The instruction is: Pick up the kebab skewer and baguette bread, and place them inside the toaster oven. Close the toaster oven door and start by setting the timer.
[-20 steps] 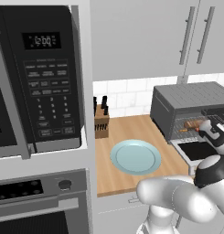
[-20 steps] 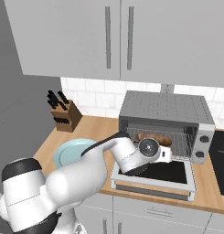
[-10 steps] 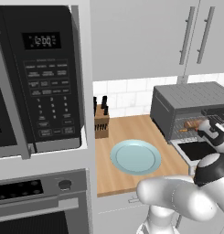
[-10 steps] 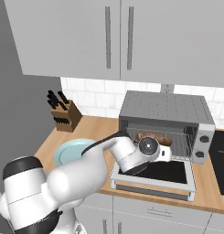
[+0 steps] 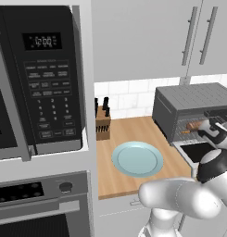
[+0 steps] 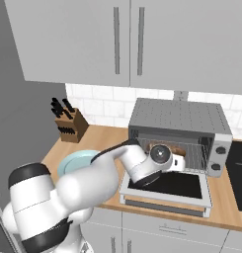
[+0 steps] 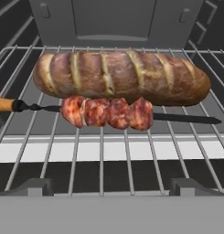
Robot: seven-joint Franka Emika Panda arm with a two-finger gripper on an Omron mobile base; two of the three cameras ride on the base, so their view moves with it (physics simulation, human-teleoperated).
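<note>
The baguette bread (image 7: 120, 77) lies across the wire rack (image 7: 99, 160) inside the toaster oven (image 6: 179, 121), slash marks up. Just in front of it, touching or nearly so, lies the kebab skewer (image 7: 106, 113), its wooden handle pointing left and its thin tip right. My gripper (image 7: 111, 186) hovers at the oven's mouth, open, with nothing between its fingertips (image 7: 33, 185). The toaster oven door (image 6: 167, 190) hangs down flat and open beneath my hand. From the left base view the loaf (image 5: 194, 125) shows inside the toaster oven (image 5: 189, 104), with the gripper (image 5: 211, 133) just in front of it.
A light blue plate (image 5: 137, 159) sits on the wooden counter left of the oven, and a knife block (image 5: 102, 121) stands by the tiled wall. Two black knobs (image 6: 220, 150) are on the oven's right front. A black microwave (image 5: 40, 78) and built-in oven (image 5: 40, 203) stand far left.
</note>
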